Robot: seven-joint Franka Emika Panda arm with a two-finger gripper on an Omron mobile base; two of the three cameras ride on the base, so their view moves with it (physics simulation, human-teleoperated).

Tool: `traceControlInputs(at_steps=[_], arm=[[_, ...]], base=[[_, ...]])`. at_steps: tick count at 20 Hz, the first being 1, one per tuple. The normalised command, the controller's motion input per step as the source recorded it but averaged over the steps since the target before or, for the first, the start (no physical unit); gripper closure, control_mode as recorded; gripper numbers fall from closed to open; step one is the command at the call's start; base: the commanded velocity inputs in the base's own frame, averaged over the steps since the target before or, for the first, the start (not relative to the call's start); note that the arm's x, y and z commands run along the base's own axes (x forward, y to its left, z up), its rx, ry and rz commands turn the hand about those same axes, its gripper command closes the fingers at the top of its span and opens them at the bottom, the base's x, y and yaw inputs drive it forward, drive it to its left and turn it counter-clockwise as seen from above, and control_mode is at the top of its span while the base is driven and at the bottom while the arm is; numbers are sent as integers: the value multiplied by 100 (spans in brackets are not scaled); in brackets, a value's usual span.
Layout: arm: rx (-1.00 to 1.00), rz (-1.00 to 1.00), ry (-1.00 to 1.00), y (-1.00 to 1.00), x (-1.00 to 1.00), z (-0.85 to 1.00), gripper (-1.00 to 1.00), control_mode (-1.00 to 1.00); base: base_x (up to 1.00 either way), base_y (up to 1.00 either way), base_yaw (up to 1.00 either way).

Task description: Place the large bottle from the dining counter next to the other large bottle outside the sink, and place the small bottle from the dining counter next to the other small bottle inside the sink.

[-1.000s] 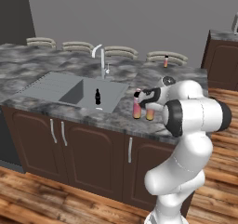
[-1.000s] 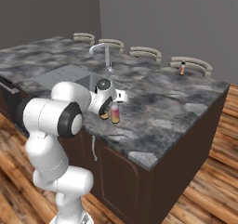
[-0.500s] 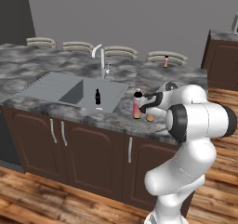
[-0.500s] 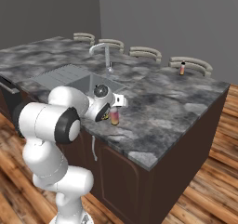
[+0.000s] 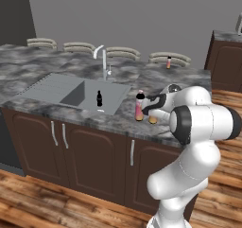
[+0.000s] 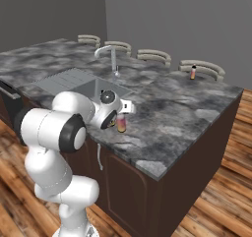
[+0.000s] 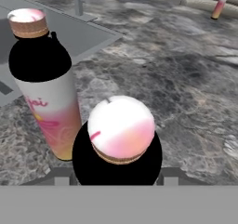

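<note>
My gripper (image 7: 116,175) is shut on a large bottle (image 7: 120,137), pink-to-yellow with a black shoulder and cork-rimmed cap, seen from above between the fingers. It stands upright on the stone, right of the other large bottle (image 7: 44,83), which stands outside the sink (image 7: 69,30). From the left base, the held bottle (image 5: 152,118) and the standing one (image 5: 139,107) are close together but apart. The other small bottle (image 5: 99,98), all black, stands inside the sink (image 5: 56,87). The small pink bottle (image 5: 168,62) stands at the far edge of the dining counter (image 5: 189,78).
A tall arched faucet (image 5: 104,61) rises behind the sink basin. Several stool backs (image 5: 170,57) line the counter's far side. A separate dark cabinet (image 5: 226,57) stands at the right. The counter's front edge (image 6: 123,155) runs just below my hand.
The held large bottle has sunk a little beside the standing one. My elbow has barely moved. The other bottles have not moved.
</note>
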Motion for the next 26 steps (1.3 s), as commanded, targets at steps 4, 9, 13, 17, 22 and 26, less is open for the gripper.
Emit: traceControlInputs(at_steps=[4, 9, 13, 17, 22, 26], arm=[[0, 0, 0, -5, 0, -15, 100, -100], [0, 0, 0, 0, 0, -12, 100, -100], [0, 0, 0, 0, 0, -7, 100, -100], [0, 0, 0, 0, 2, -8, 100, -100], [0, 0, 0, 0, 1, -11, 100, -100], [0, 0, 0, 0, 0, -13, 100, -100]], base=[[0, 0, 0], [0, 0, 0], [0, 0, 0], [0, 0, 0], [0, 0, 0], [0, 0, 0]])
